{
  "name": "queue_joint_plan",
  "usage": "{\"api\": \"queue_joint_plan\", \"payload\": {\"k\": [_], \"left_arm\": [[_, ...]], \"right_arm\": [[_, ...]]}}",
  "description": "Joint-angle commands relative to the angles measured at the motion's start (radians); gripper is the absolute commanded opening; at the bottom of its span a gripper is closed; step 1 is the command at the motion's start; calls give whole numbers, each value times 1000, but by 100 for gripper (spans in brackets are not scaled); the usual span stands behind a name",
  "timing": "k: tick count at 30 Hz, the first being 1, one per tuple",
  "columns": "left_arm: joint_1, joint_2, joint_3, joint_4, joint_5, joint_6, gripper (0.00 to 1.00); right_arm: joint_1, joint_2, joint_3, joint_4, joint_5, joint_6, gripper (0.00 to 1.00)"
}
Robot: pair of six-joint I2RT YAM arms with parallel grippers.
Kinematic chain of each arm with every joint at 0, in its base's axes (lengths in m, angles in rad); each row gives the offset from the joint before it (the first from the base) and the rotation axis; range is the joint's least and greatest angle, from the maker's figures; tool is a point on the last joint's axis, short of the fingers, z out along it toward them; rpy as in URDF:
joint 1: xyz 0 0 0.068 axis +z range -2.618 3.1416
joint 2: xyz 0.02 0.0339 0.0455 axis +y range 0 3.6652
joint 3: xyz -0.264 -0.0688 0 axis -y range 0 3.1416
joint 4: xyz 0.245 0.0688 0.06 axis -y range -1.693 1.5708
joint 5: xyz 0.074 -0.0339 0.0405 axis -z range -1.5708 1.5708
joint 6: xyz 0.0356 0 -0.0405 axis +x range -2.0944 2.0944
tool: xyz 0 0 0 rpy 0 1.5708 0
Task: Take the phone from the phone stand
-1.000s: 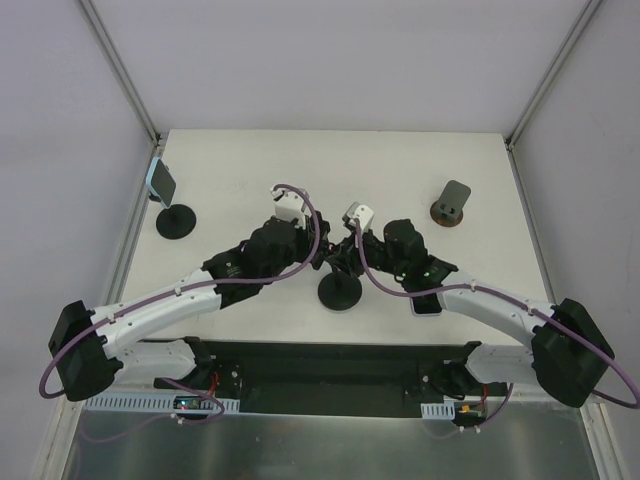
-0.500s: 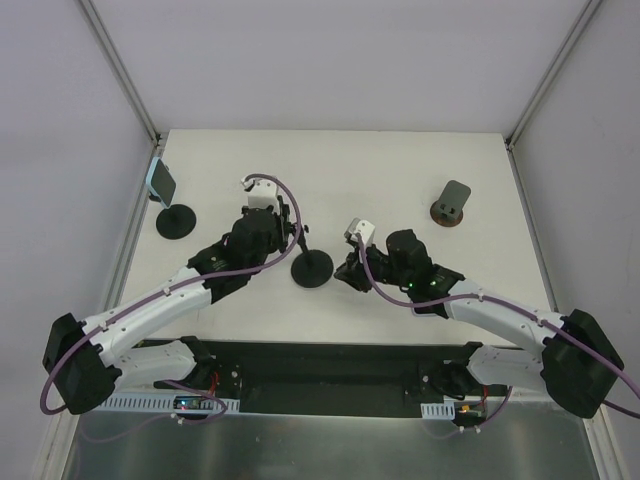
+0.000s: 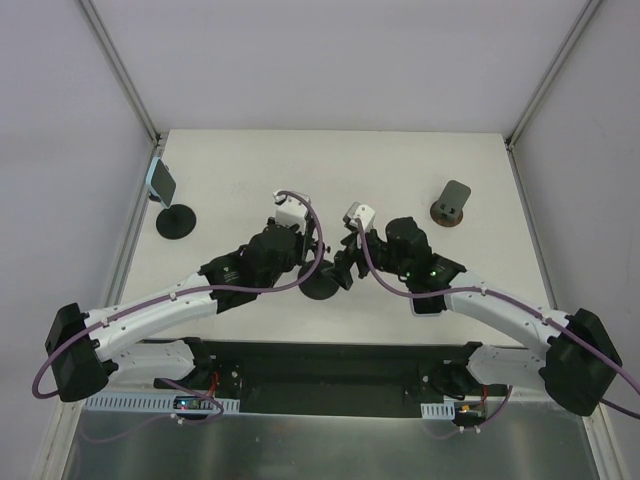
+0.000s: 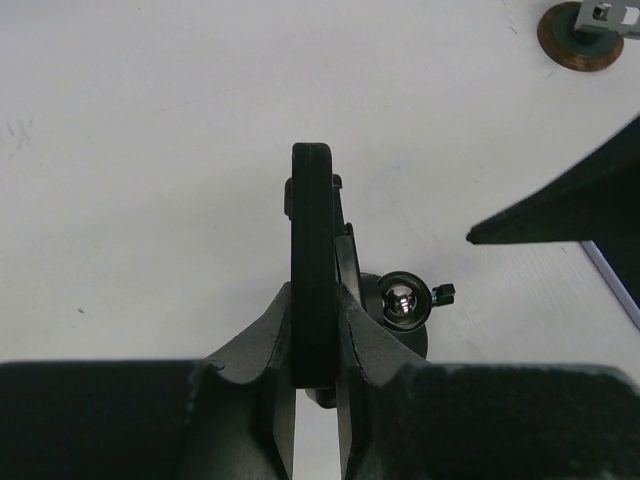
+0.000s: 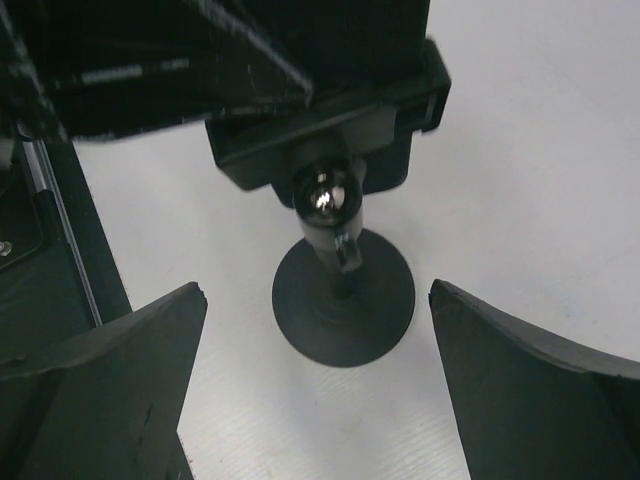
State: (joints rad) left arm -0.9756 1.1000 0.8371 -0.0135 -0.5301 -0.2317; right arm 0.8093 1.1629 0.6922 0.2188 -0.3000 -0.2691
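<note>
Black stand (image 5: 330,200) sat clamped in left jaws; right jaws stood apart. Phone (image 3: 428,307) looked slippery; grip its sides.

The left gripper (image 4: 317,305) is carrying the phone stand (image 5: 343,296) back rightward; the right gripper (image 5: 315,288) is opening wide, nearing it.

Phone stand (image 3: 322,288) at table (image 3: 400,160) centre, phone (image 3: 428,307) flat right of it, 2nd stand (image 3: 175,220) far left, 3rd stand (image 3: 452,204) far right
</note>
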Motion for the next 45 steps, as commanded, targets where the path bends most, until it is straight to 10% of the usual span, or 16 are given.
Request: {"api": "queue_joint_plan", "payload": {"k": [1, 16, 19, 21, 45], "left_arm": [[-35, 12, 63, 7, 119, 18, 0], [-57, 26, 86, 10, 180, 12, 0], [-57, 24, 79, 41, 191, 9, 0], [-57, 26, 74, 58, 190, 6, 0], [-55, 69, -52, 389, 62, 8, 0]], "right_arm": [[1, 33, 113, -19, -7, -45, 96], [2, 198, 211, -32, -192, -105, 62], [2, 204, 217, -38, -205, -120, 40], [2, 204, 216, -39, -221, -125, 2], [113, 116, 133, -1, -285, -67, 1]]}}
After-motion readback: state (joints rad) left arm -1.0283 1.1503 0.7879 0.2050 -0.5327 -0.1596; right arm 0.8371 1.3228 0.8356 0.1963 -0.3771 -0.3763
